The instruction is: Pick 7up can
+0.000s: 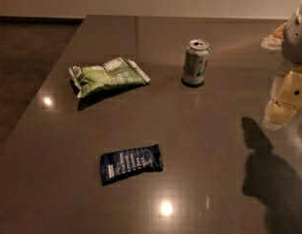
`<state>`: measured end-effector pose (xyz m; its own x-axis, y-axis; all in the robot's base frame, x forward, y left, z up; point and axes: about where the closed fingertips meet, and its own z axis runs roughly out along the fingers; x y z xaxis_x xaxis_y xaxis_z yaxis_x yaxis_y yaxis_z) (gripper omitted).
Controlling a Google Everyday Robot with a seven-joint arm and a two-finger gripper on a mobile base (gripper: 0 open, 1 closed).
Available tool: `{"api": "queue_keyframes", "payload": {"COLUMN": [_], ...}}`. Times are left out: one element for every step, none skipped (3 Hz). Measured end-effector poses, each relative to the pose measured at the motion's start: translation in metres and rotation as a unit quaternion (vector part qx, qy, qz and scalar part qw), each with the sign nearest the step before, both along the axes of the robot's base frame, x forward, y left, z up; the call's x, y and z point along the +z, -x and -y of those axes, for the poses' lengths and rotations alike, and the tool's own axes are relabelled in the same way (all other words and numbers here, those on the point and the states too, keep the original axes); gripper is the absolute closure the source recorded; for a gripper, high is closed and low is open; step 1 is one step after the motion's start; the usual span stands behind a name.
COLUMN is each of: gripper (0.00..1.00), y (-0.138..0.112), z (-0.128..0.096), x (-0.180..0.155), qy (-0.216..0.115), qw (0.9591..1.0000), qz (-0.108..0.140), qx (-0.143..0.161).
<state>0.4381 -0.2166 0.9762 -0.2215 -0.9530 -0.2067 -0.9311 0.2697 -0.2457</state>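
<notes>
While end effector [286, 97] hangs rightward, green bag [108, 75] lies near 7up can [195, 62].

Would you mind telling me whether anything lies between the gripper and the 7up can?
Nothing visible does: only dark tabletop lies between the gripper at the picture's right edge and the upright silver-topped, pale green 7up can.

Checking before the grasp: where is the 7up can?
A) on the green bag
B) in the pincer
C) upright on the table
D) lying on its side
C: the 7up can stands upright on the table, top up, while the pincer hangs apart at the right edge.
</notes>
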Motion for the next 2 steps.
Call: {"api": "queue_keyframes", "payload": {"gripper": [0.0, 0.0], "y": [0.0, -0.013], "z": [0.0, -0.006], "x": [0.0, -0.001], "qy": [0.0, -0.016], "qw": [1.0, 0.9998], "qz": [0.0, 0.007], "qx": [0.0, -0.004]}}
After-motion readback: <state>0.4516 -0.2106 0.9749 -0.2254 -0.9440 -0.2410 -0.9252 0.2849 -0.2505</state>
